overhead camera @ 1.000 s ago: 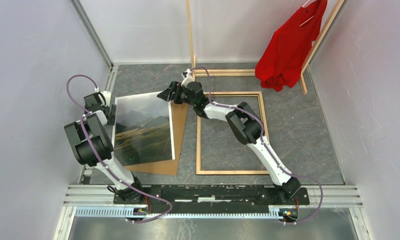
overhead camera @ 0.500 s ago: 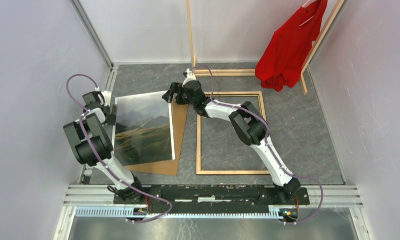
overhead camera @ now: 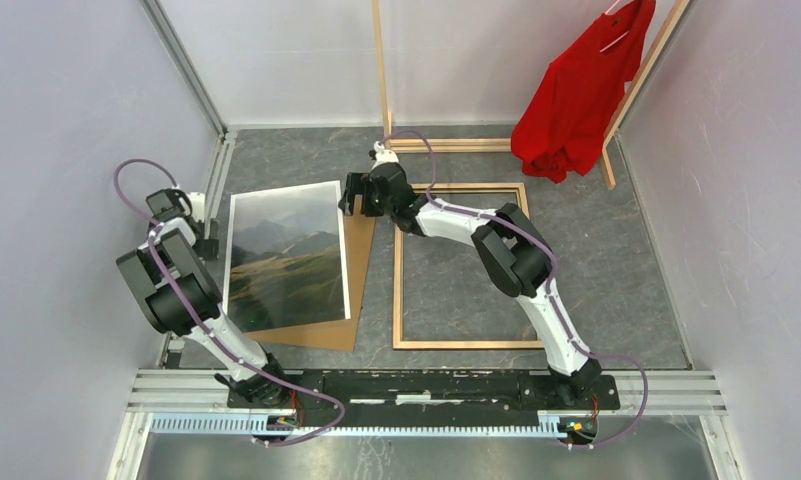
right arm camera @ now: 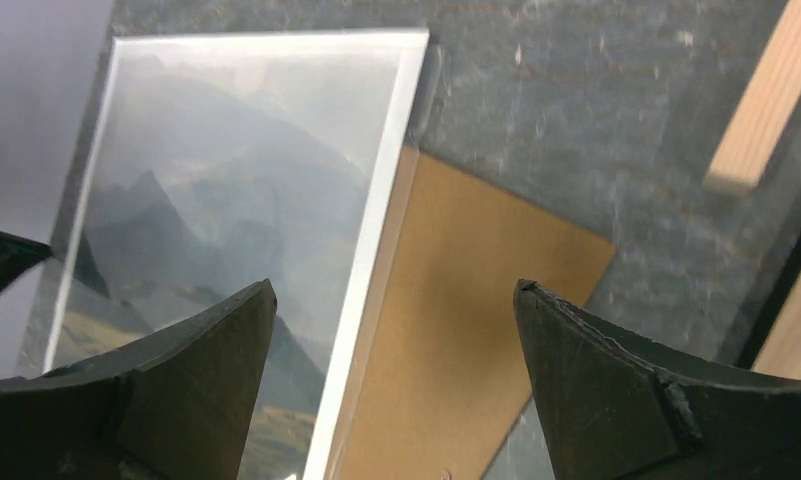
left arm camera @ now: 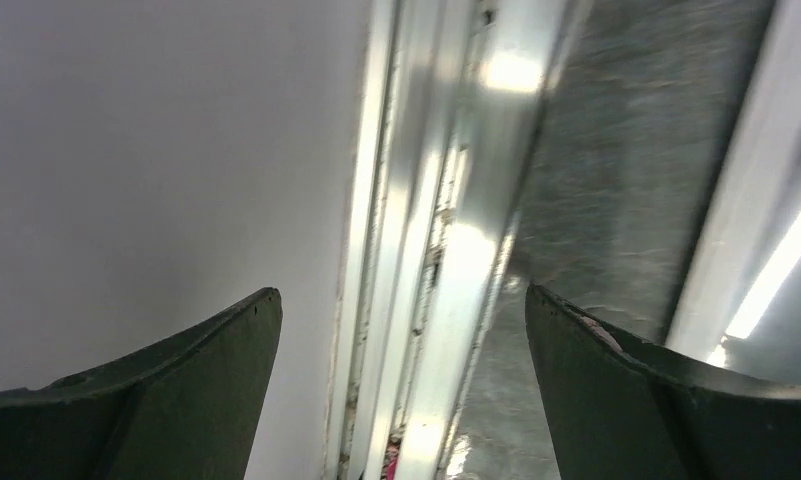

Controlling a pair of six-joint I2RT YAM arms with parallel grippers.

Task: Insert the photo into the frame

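The photo (overhead camera: 286,255) lies picture side up at the left, on the brown backing board (overhead camera: 362,255). The frame (overhead camera: 397,290) lies wood side up to their right, with bare floor inside it. My right gripper (overhead camera: 354,194) is open and empty just above the photo's far right corner. In the right wrist view it (right arm camera: 394,300) straddles the white right border of the photo (right arm camera: 226,200) and the board (right arm camera: 466,300). My left gripper (overhead camera: 191,222) is open and empty beside the left wall, off the photo's left edge. In the left wrist view it (left arm camera: 401,310) faces the wall rail.
A wooden clothes rack (overhead camera: 446,145) with a red shirt (overhead camera: 581,95) stands at the back right. An aluminium rail (left arm camera: 466,250) runs along the left wall's foot. The rack's base bar (right arm camera: 766,110) shows close to my right gripper.
My left gripper has left the photo's left edge and pulled back to the wall. My right gripper has drawn right off the photo's corner. The photo now lies flat.
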